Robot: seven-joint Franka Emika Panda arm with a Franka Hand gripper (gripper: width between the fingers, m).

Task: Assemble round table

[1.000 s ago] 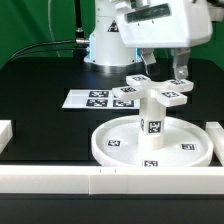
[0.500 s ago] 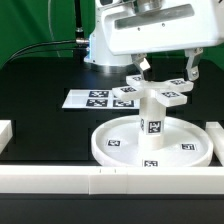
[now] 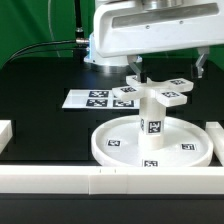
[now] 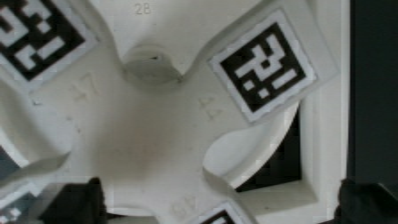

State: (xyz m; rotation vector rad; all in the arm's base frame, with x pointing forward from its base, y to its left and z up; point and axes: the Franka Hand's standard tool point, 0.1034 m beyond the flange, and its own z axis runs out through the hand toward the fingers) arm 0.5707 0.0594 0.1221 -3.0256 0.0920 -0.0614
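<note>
Two fingers of the gripper (image 3: pixel 169 66) stand spread wide, holding nothing, at 12 o'clock above the cross-shaped piece (image 3: pixel 152 92). Cross sits atop the leg (image 3: pixel 151 122), upright in the disc (image 3: pixel 150 143); marker board (image 3: pixel 95 99) at 10 o'clock.

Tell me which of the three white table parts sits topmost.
The cross-shaped piece, resting atop the leg, which stands upright in the round disc.

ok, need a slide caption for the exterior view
Panda hand hovers over the cross-shaped piece seated on the leg, upright in the round disc.
</note>
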